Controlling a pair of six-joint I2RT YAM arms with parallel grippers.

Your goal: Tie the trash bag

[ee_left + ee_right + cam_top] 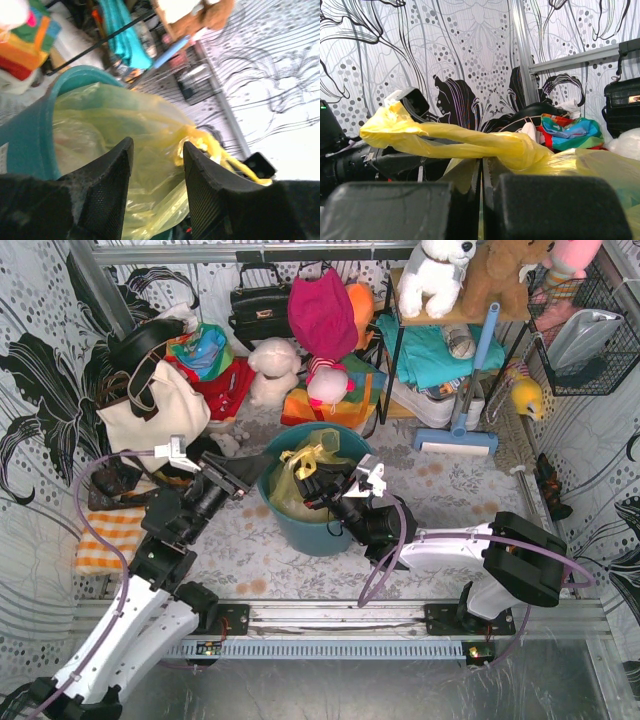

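Obs., top view, dial centred on the bin. The trash bag point(285, 490) is sitting inside the teal bin point(325, 535) near mid-table point(450, 480). Its yellow film is bulging above the rim.

Right gripper point(312, 478): it is hovering over the bin mouth, with its arm reaching in from 4 o'clock. In the right wrist view the right gripper point(481, 200) is showing its jaws all but closed, with only a slit between them. A fold of yellow film is running down into that slit, so it is clenching the trash bag point(600, 165). Just above the fingers, the bag's floppy end point(455, 137) is stretching as a twisted rope from 3 o'clock toward 9 o'clock of that view. It is ending in a crumpled knob.

Left gripper point(250, 470): it is hanging at the bin's 9 o'clock rim, with its arm coming from 7 o'clock. In the left wrist view the left gripper point(157, 195) is showing its jaws about half open, released, with nothing pinched. The trash bag point(125, 125) is filling the gap beyond the tips, inside the teal bin point(30, 135). I cannot tell whether the tips are touching the film.

Surroundings: a canvas tote point(150, 415) is slumping at 10 o'clock of the bin. A black handbag point(260, 305) is standing at 11 o'clock and a metal shelf point(395, 350) at 1 o'clock.
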